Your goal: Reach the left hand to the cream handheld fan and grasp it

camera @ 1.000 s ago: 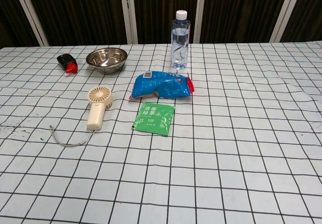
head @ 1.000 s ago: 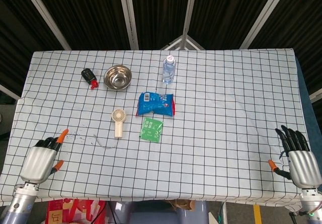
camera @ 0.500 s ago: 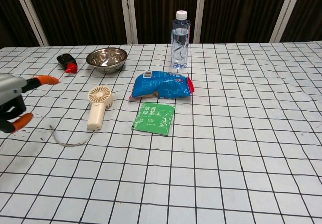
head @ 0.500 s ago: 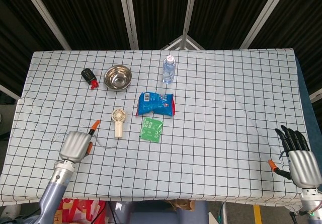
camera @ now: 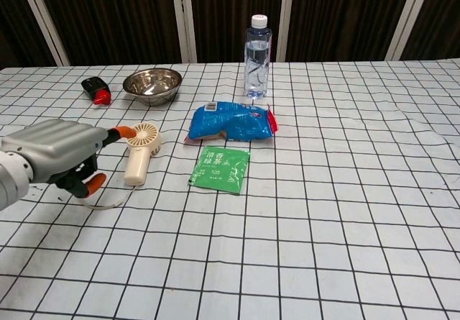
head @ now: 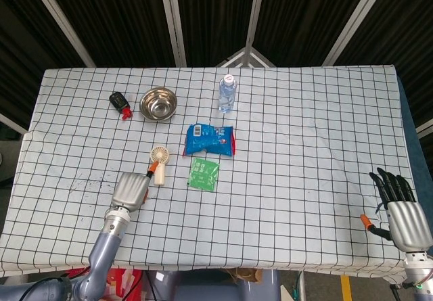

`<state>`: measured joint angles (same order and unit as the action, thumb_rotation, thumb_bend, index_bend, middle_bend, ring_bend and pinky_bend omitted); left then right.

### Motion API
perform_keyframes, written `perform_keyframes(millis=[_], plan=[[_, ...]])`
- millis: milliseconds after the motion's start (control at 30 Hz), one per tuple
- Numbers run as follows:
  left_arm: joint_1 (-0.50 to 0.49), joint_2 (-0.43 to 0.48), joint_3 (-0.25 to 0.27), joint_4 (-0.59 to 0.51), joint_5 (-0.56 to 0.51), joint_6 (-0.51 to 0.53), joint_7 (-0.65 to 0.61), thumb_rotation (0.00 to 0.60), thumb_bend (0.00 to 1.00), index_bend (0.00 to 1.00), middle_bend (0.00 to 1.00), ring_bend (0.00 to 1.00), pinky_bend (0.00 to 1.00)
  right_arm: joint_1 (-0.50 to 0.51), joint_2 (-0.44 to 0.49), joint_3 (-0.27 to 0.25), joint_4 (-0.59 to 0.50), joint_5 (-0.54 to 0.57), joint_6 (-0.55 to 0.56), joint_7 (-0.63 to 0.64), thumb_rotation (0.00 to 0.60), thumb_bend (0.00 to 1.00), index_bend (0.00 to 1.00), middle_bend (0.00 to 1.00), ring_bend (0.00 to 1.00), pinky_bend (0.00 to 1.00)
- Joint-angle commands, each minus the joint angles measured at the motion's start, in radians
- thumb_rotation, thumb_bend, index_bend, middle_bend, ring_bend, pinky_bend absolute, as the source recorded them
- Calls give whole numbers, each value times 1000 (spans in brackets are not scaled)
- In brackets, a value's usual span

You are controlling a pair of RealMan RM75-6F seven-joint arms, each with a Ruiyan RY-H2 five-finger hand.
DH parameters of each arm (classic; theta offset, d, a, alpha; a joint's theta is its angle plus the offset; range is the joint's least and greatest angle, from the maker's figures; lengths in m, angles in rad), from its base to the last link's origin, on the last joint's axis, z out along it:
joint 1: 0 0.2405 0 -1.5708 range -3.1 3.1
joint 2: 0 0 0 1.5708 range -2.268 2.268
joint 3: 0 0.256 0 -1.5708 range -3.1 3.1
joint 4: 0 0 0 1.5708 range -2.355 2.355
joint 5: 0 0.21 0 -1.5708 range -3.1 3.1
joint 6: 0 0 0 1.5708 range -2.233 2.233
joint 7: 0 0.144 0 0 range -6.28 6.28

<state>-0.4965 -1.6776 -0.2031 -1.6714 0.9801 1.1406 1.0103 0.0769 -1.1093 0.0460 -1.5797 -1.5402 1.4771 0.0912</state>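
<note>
The cream handheld fan (head: 160, 163) (camera: 139, 152) lies flat on the checked cloth, round head toward the back, handle toward me. My left hand (head: 132, 189) (camera: 63, 153) hovers just left of the fan's handle, fingers apart and empty; its orange-tipped fingers (camera: 123, 131) reach near the fan's head. A thin grey cord (camera: 97, 203) trails from the fan's base under that hand. My right hand (head: 400, 210) rests at the table's near right corner, fingers spread, holding nothing; the chest view does not show it.
A green sachet (camera: 220, 168) and a blue snack bag (camera: 231, 121) lie right of the fan. Behind stand a steel bowl (camera: 152, 83), a water bottle (camera: 258, 57) and a small black-and-red object (camera: 95, 89).
My left hand has swept from the table's near left edge rightward and forward, arriving beside the fan's handle. The right hand and all objects stay put.
</note>
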Motion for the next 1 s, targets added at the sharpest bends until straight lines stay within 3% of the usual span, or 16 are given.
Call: perform_keyframes(millis=[33, 1000], plan=[[-11, -11, 8, 11, -9, 11, 9, 600, 703, 52, 898, 828, 798, 0, 0, 0, 0, 0, 0, 1, 600, 279, 98, 0, 0, 0], [-71, -50, 72, 74, -54, 58, -18, 600, 706, 77, 892, 826, 798, 1, 1, -1, -2, 1, -1, -1, 600, 279, 98, 0, 0, 0]])
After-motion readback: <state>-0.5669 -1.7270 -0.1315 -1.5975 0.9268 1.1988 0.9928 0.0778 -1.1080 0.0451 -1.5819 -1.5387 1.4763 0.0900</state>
